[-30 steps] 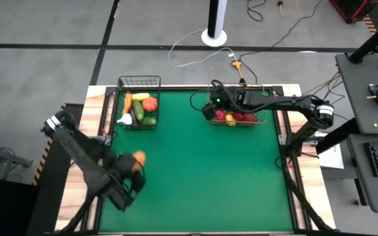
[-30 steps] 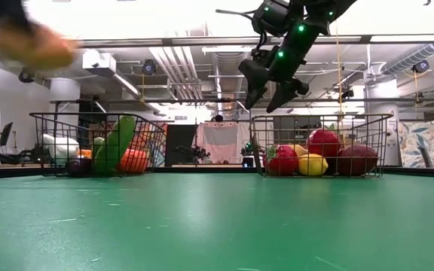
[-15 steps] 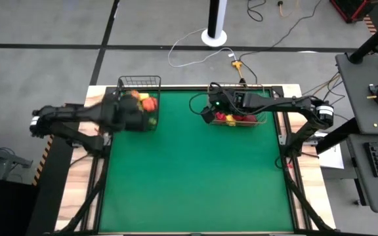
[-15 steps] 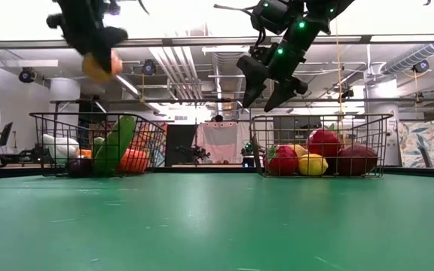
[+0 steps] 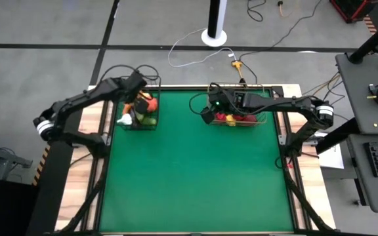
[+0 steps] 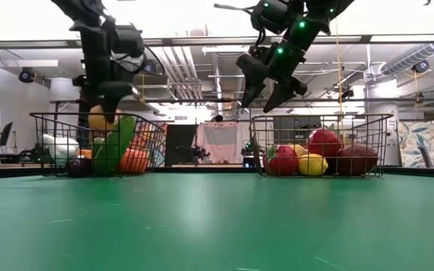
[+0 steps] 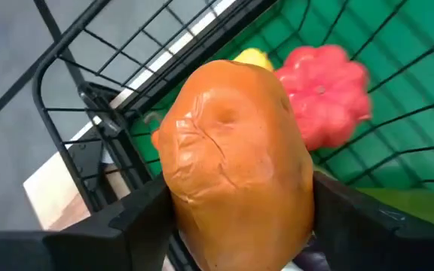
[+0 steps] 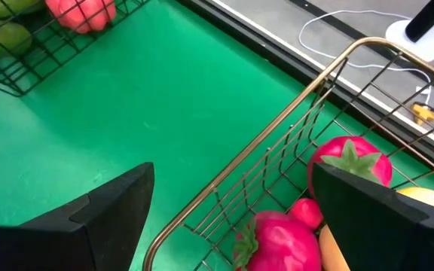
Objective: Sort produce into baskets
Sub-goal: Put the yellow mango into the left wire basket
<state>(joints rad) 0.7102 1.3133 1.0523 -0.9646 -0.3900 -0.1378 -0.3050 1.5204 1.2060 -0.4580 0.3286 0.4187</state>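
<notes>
My left gripper (image 5: 136, 93) is over the black wire basket (image 5: 140, 78) at the table's far left, opening to let go of an orange potato-shaped toy (image 7: 236, 158). In the low view the toy (image 6: 102, 118) hangs at the basket's rim (image 6: 51, 114). Inside lie a green cucumber (image 6: 115, 144), a red vegetable (image 7: 324, 102), white garlic (image 5: 126, 119) and others. My right gripper (image 5: 207, 113) is open and empty above the left end of the brownish wire basket (image 6: 322, 115), which holds red fruits (image 8: 345, 165) and a yellow one (image 6: 312, 164). My left gripper still has the orange toy by its two long sides (image 7: 183, 188) between its two fingers (image 7: 119, 226). The fingers come from above, pointing down. The toy hangs below them, clear of the produce in the basket, about level with the basket's rim.
The green mat (image 5: 195, 177) lies bare between the baskets and the table's near edge. Wooden strips (image 5: 97, 108) border the table. A white pole base (image 5: 214, 36) and cables lie on the floor beyond the far edge.
My left gripper has carried the orange toy from the table's near left toward the far edge, to above the black basket, and then down to the basket's rim. It has begun to let go of the toy.
</notes>
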